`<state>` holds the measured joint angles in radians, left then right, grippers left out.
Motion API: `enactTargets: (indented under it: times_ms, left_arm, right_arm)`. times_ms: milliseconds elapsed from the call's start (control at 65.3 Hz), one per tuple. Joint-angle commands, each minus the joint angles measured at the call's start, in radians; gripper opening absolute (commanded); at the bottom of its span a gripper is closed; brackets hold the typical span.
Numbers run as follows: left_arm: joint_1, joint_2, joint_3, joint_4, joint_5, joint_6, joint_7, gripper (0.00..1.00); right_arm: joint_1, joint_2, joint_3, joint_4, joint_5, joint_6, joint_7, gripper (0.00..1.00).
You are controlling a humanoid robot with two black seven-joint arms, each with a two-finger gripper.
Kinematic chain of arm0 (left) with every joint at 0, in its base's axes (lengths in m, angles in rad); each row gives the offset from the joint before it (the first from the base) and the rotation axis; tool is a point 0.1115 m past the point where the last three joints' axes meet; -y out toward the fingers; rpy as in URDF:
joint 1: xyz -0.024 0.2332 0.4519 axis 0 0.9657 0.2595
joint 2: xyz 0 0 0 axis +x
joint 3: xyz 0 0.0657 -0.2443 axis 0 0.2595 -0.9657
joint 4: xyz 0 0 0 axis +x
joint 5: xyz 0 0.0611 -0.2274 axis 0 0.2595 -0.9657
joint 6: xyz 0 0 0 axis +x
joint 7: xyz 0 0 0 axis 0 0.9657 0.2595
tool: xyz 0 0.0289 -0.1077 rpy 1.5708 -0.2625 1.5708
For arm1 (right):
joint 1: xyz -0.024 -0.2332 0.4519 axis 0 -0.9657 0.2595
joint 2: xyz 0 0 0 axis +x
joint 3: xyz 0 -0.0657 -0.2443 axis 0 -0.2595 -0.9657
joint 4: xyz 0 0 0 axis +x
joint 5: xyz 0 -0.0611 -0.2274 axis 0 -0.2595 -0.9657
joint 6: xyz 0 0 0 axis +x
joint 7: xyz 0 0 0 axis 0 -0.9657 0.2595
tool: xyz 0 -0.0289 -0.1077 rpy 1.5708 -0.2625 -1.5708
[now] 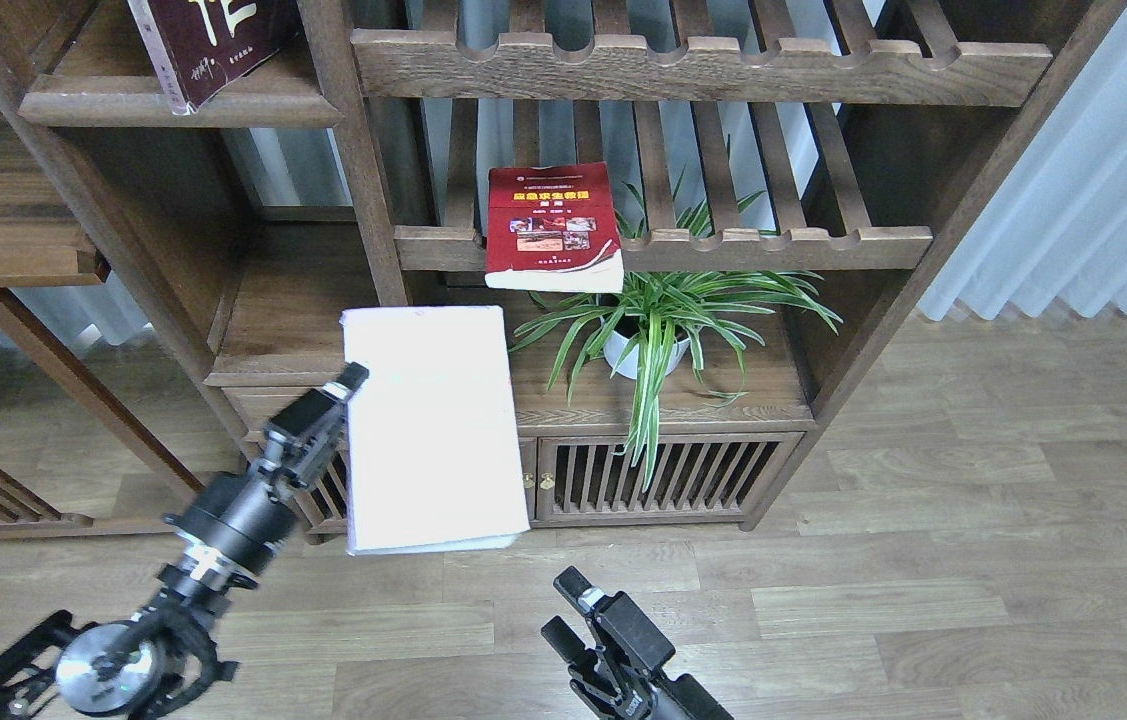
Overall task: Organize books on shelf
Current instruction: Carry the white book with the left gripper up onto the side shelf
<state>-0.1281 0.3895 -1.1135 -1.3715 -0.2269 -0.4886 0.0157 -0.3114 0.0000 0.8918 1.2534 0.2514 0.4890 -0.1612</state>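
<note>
A: Left tool (348, 385): clamped on the left long edge of the white book (428, 425), near its upper corner. Book held flat-faced toward the camera, in front of the low cabinet (668, 470), not resting on any board.
B: Reason for the edge grip?
A: Judged: pinching one edge leaves the rest of the book free to slide onto a board. Which board: cannot tell yet.
B: Arm pose?
A: Left arm rising from the lower left corner, forearm angled up and to the right, wrist in line with it. Right tool (563, 605) low at the bottom edge, fingers apart, holding nothing, well apart from the book.
B: Other books?
A: Red book (551, 228) lying on the front rail of the slatted rack (723, 250), overhanging its edge, just above the potted plant (658, 310). Maroon book (208, 45) on the shelf (173, 105) at upper left, leaning, corner past the moulded front edge.
B: Progress?
A: Judged: two books on the shelf, one to place.
</note>
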Motion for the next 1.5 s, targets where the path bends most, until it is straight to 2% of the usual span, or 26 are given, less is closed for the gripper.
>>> enactTargets:
  times_ms: [0,413,689,934,1056,1072,1179,1347,1485]
  left_arm:
    - [-0.01,0.084,-0.077,-0.006,0.0,0.0,0.001,0.05]
    - [-0.03,0.304,-0.269,-0.003,-0.023,0.0,-0.007,0.05]
    - [-0.036,0.347,-0.335,0.037,-0.025,0.0,-0.002,0.06]
    - [-0.126,0.385,-0.353,0.12,-0.02,0.0,0.004,0.05]
    - [-0.228,0.396,-0.335,0.175,-0.012,0.0,0.004,0.05]
    - [-0.279,0.397,-0.327,0.199,-0.005,0.0,0.006,0.05]
    - [-0.381,0.397,-0.292,0.241,0.018,0.0,0.01,0.05]
    - [-0.596,0.394,-0.172,0.339,0.098,0.0,0.017,0.05]
    - [-0.712,0.385,-0.124,0.408,0.185,0.0,0.017,0.05]
  right_arm:
    - [0.0,0.0,0.001,0.0,0.0,0.0,0.0,0.98]
    - [-0.003,0.0,0.004,-0.009,-0.001,0.0,0.0,0.98]
    - [-0.002,0.0,0.004,-0.009,-0.003,0.0,-0.001,0.98]
    - [-0.002,0.0,0.004,-0.011,-0.004,0.0,0.0,0.98]
    - [-0.002,0.0,0.004,-0.011,-0.006,0.0,0.0,0.98]
    - [-0.002,0.0,0.004,-0.009,-0.007,0.0,0.0,0.98]
    - [-0.002,0.0,0.004,-0.009,-0.009,0.0,0.0,0.98]
    - [-0.002,0.0,0.004,-0.009,-0.009,0.0,0.0,0.98]
    - [-0.002,0.0,0.007,-0.011,-0.009,0.0,0.0,0.98]
